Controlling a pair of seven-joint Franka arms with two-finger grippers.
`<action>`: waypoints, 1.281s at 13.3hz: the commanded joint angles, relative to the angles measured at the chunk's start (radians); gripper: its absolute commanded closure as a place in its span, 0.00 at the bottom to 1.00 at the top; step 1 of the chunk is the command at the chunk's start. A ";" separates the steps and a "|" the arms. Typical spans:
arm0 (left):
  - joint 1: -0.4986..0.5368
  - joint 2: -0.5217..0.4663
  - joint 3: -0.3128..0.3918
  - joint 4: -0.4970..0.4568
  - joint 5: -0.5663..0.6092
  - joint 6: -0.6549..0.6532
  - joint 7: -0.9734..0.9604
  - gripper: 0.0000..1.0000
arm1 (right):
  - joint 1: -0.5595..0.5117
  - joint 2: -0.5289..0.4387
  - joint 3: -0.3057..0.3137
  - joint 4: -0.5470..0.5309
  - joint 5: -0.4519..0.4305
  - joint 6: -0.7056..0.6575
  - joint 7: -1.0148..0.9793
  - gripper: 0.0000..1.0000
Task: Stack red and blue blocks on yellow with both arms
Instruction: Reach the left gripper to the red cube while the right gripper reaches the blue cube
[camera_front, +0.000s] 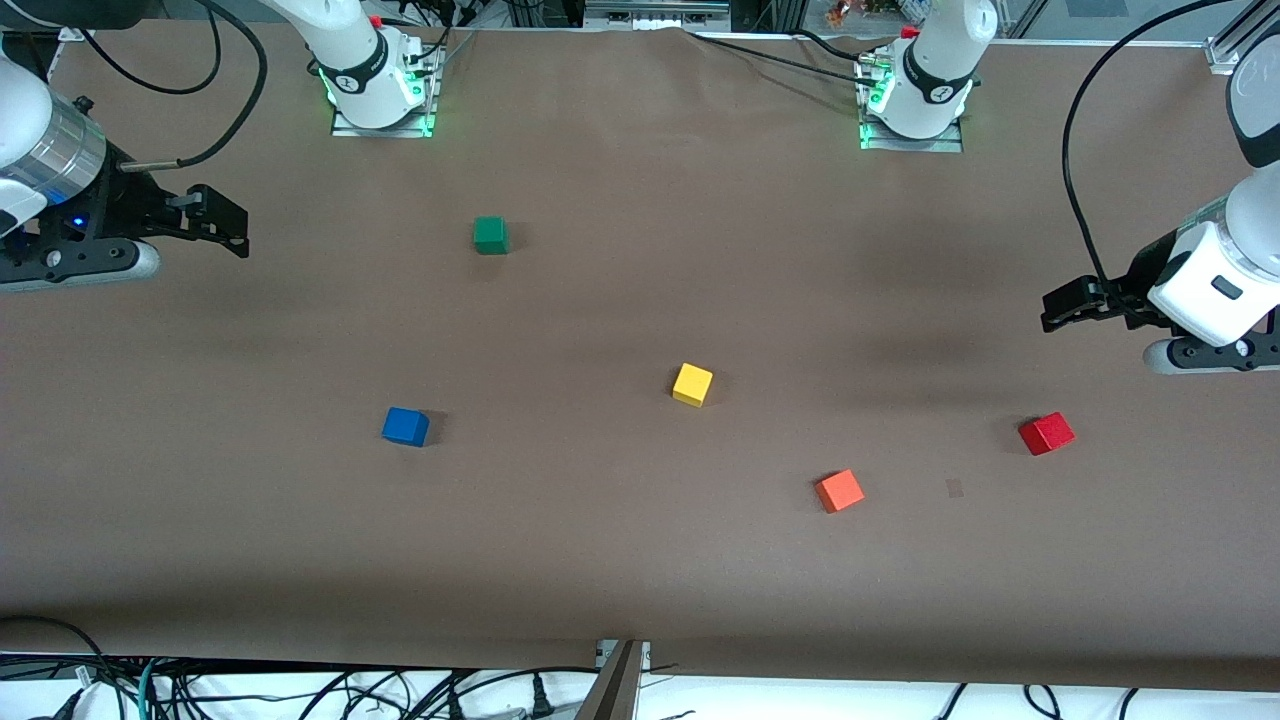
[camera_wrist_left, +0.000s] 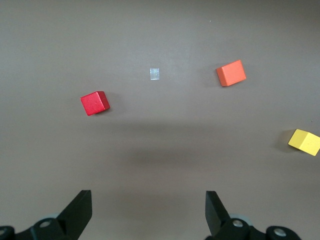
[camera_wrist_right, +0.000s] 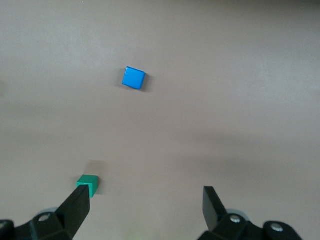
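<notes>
Left claw (camera_wrist_left: 147, 215) and right claw (camera_wrist_right: 145, 212) hover wide and empty; red cube (camera_front: 1046, 433), blue cube (camera_front: 405, 426), and yellow cube (camera_front: 692, 384) apparently lie apart on the tabletop (camera_front: 640, 560).

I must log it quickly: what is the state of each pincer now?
Left pincer: open, holding nothing, up over the table's left-arm end.
Right pincer: open, holding nothing, up over the right-arm end.

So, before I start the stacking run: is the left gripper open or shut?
Open. In the left wrist view, the left gripper has its fingers set wide apart, with nothing between them.
</notes>
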 joint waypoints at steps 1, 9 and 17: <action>0.002 0.004 0.000 0.016 -0.010 -0.003 0.003 0.00 | 0.001 0.005 0.003 0.015 -0.010 -0.012 0.013 0.00; 0.171 0.144 0.012 0.065 -0.003 0.063 0.010 0.00 | -0.002 0.005 0.003 0.015 -0.013 -0.012 0.013 0.00; 0.231 0.396 0.013 -0.186 -0.012 0.632 -0.118 0.00 | 0.002 0.097 0.005 0.025 -0.016 0.096 -0.002 0.00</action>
